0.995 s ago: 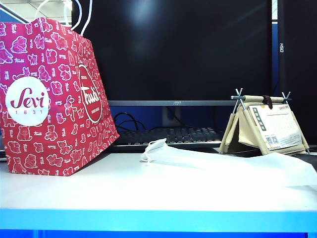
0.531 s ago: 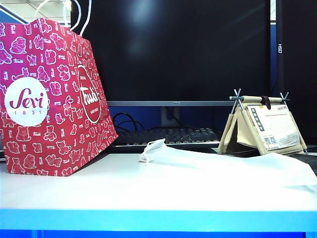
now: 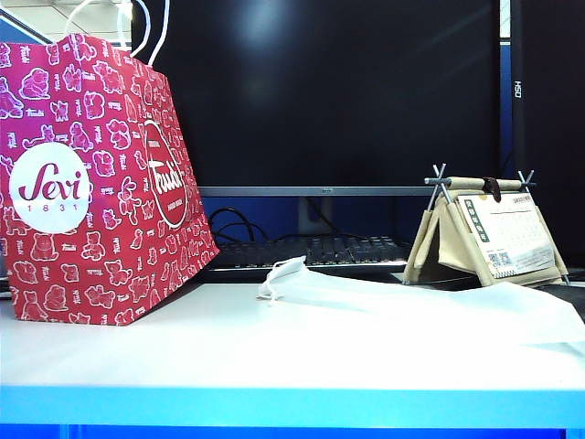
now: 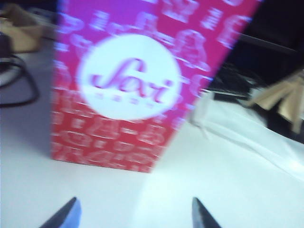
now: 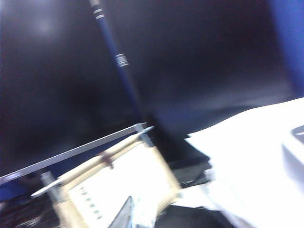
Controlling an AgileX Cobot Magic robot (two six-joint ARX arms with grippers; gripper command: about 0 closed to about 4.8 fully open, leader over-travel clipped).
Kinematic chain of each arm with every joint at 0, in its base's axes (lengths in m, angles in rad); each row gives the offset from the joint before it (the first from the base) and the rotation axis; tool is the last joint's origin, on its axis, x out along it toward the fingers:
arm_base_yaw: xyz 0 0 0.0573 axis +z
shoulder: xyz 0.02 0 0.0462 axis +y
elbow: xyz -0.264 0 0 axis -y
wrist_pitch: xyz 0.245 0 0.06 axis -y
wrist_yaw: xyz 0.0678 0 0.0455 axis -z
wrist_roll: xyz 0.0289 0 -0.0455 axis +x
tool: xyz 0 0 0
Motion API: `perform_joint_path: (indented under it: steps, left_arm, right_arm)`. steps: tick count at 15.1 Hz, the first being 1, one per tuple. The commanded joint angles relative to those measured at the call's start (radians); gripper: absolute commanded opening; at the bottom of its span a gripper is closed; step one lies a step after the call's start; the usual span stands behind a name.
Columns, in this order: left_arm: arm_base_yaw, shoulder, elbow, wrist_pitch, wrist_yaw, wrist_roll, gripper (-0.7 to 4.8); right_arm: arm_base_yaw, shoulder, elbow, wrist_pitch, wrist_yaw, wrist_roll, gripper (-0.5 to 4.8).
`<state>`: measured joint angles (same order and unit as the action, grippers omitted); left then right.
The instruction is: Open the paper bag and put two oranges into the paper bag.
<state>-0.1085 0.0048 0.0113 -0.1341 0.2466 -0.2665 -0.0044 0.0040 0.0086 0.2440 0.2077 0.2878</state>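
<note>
White and smooth, the table [image 3: 274, 347] is carrying everything in front of a dark monitor [image 3: 320, 91] and a black keyboard [image 3: 311, 249]. At the left, the paper bag [image 3: 87, 183] is standing upright: stiff, glossy magenta-red paper printed with white teddy bears, a round white "Sevi" logo on its near face, and white cord handles [image 3: 146, 23] looping above its top edge. What is inside cannot be seen. A flat white fabric bag [image 3: 411, 306] is lying limp across the middle and right of the table. Behind it at the far right, a tent-shaped beige desk calendar [image 3: 484, 233] is standing. The left claw [image 4: 133, 216] is hovering near the paper bag's logo face, its tips spread wide apart and empty. The right claw [image 5: 127, 213] is pressed together, pointing toward the calendar.
</note>
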Motion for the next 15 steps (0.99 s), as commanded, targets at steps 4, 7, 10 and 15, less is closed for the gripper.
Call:
perform_joint_path:
  steps: [4, 7, 10, 15]
  left_arm:
    - [0.072, 0.0, -0.001, 0.008, 0.001, 0.002, 3.04]
    - [0.072, 0.0, -0.001, 0.008, 0.002, 0.002, 3.05]
    - [0.072, 0.0, -0.001, 0.008, 0.002, 0.002, 3.05]
    - [0.072, 0.0, -0.001, 0.008, 0.002, 0.002, 3.05]
  right_arm:
    - [0.033, -0.001, -0.002, -0.032, -0.004, 0.0, -0.04]
    - [0.032, -0.001, -0.002, -0.068, -0.003, 0.0, -0.04]
    - [0.032, -0.001, -0.002, -0.099, -0.004, 0.0, -0.04]
    - [0.032, -0.001, -0.002, -0.099, -0.004, 0.0, -0.04]
